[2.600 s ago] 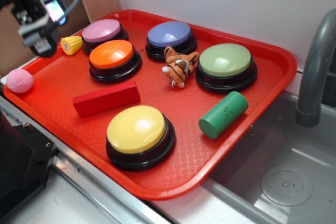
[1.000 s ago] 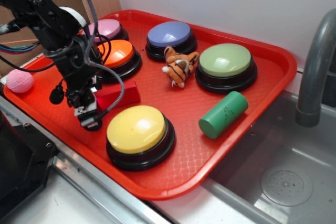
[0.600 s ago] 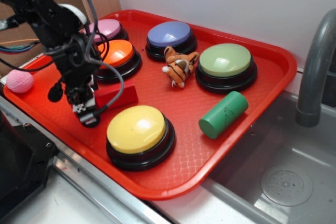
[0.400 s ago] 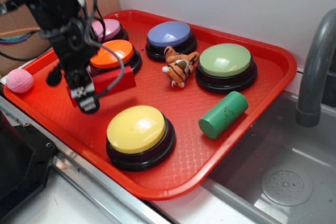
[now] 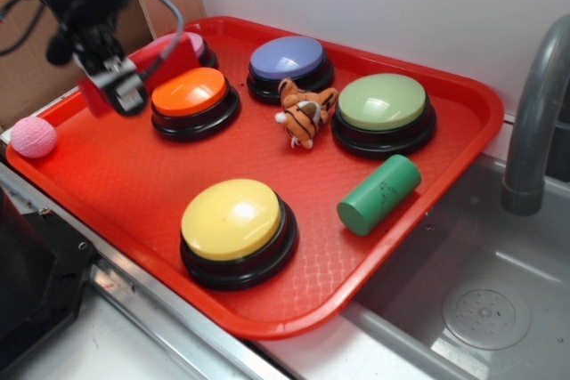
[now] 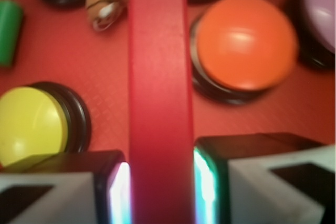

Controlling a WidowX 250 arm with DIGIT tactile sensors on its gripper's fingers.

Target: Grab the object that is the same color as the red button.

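My gripper [image 5: 120, 86] is shut on the long red block [image 5: 169, 58] and holds it in the air above the back left of the red tray [image 5: 463, 144], beside the orange button [image 5: 189, 92]. In the wrist view the red block [image 6: 159, 77] runs straight up between my two fingers [image 6: 118, 192], which press on its two sides. The tray floor is well below it. No red button shows in either view.
On the tray stand a yellow button [image 5: 233, 218], a pink button [image 5: 189, 42], a blue button [image 5: 287, 58], a green button [image 5: 383, 102], a tiger toy [image 5: 305, 113] and a green cylinder [image 5: 378, 193]. A pink ball [image 5: 33, 137] lies at the left. A sink and faucet [image 5: 534, 113] are at the right.
My gripper came down onto the red block on the tray, closed on it, and has lifted it up and back to the left, off the tray floor.
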